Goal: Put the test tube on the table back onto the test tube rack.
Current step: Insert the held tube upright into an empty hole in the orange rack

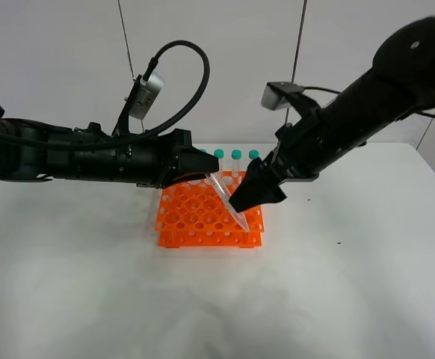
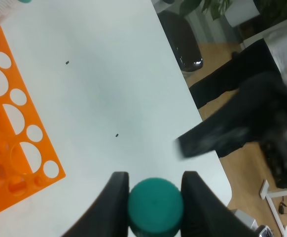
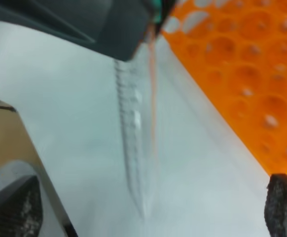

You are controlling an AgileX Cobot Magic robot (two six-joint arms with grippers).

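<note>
So the left hand (image 2: 155,181) is pinching the test tube (image 1: 222,191) right at its teal cap (image 2: 155,205). Both fingers are pressed against the sides of the cap, one on each side. The tube isn't on the worktop (image 1: 90,292) at all. It's up in the air over the orange test tube rack (image 1: 191,218), tilted quite a bit, with the cap end at the left hand and the pointed tip slanting down toward the rack's front right corner. I can't tell whether the tip touches the rack.

The right hand (image 1: 253,196) is right there at the lower part of the tube, spread wide. In its wrist view the two fingers (image 3: 15,207) sit far out on either side with the clear tube running between them, and neither one is touching it, so it isn't gripping anything.

A few more teal-capped tubes (image 1: 236,155) stand upright in the rack's back row.
</note>
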